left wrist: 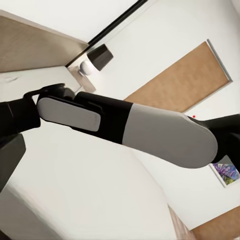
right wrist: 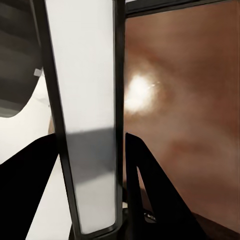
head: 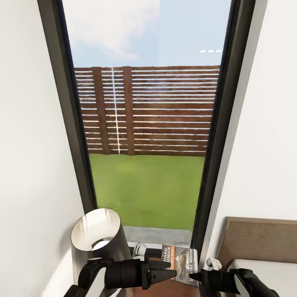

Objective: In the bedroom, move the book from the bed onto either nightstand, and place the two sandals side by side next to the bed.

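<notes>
Beneath the window (head: 148,123), nightstand (head: 165,288) (reddish-brown) bears book (head: 179,264).

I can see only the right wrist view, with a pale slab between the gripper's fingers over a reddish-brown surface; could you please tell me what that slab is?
Observer: The head view shows it is the book, cover facing up, with the right gripper at its near corner.
Operator: Thank you. What stands beside it?
Observer: A lamp with a grey shade, to the book's left.
Operator: And where is the other arm?
Observer: The left gripper is at the book's near edge, pointing toward the right gripper.
</notes>
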`<state>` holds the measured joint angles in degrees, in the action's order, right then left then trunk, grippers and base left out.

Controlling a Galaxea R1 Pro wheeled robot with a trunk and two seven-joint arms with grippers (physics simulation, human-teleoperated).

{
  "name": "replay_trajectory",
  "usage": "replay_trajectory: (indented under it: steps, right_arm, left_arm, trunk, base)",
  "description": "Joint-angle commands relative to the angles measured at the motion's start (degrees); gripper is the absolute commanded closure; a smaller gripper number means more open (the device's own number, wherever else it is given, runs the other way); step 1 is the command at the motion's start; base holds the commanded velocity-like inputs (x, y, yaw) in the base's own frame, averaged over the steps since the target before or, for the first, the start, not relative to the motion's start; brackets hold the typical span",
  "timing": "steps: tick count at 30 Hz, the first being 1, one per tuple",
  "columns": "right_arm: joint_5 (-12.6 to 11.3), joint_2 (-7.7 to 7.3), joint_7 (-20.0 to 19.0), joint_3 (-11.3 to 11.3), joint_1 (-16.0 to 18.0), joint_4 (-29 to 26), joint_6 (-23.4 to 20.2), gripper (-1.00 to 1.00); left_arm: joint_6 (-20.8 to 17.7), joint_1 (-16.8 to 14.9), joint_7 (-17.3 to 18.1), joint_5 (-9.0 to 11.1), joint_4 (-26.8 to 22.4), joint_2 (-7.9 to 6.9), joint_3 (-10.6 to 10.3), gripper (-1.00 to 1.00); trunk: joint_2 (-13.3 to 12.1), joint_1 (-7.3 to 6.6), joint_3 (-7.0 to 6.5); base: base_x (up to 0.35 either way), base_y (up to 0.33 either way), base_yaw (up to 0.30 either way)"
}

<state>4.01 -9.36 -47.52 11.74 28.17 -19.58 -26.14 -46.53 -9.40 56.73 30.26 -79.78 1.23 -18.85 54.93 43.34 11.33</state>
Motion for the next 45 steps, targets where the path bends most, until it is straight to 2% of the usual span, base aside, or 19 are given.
replay_trajectory:
  steps: [1, 9, 15, 29, 45]
  right_arm:
    - [0.32, 0.08, -0.26, 0.51, 0.04, 0.00, -0.46, 1.00]
    - [0.30, 0.43, -0.03, 0.54, 0.04, 0.42, -0.55, 1.00]
    - [0.30, 0.57, 0.04, 0.56, 0.04, 0.55, -0.53, 1.00]
    - [0.30, 0.76, 0.13, 0.56, 0.04, 0.59, -0.44, 1.00]
    - [0.30, 0.91, 0.11, 0.55, 0.04, 0.59, -0.27, 1.00]
  left_arm:
    - [-0.33, -0.04, 0.00, 0.22, 0.03, 0.00, -0.07, -1.00]
    - [-0.32, -0.01, -0.02, -0.15, 0.59, 0.10, -0.29, -1.00]
    - [-0.31, 0.11, 0.03, -1.14, 0.95, 0.11, -0.43, -1.00]
    - [-0.23, 0.91, 0.15, -2.23, 4.17, 0.32, -0.48, -1.00]
    - [-0.22, 1.04, 0.25, -2.65, 4.46, 0.18, -0.48, -1.00]
  trunk:
    - [0.48, 0.23, 0.27]
    - [3.69, 1.99, 1.70]
    - [6.09, 3.31, 2.78]
    - [11.71, 6.38, 5.29]
    - [18.12, 9.90, 8.17]
  base:
    - [0.000, 0.000, 0.000]
    - [0.000, 0.000, 0.000]
    - [0.000, 0.000, 0.000]
    - [0.000, 0.000, 0.000]
    - [0.000, 0.000, 0.000]
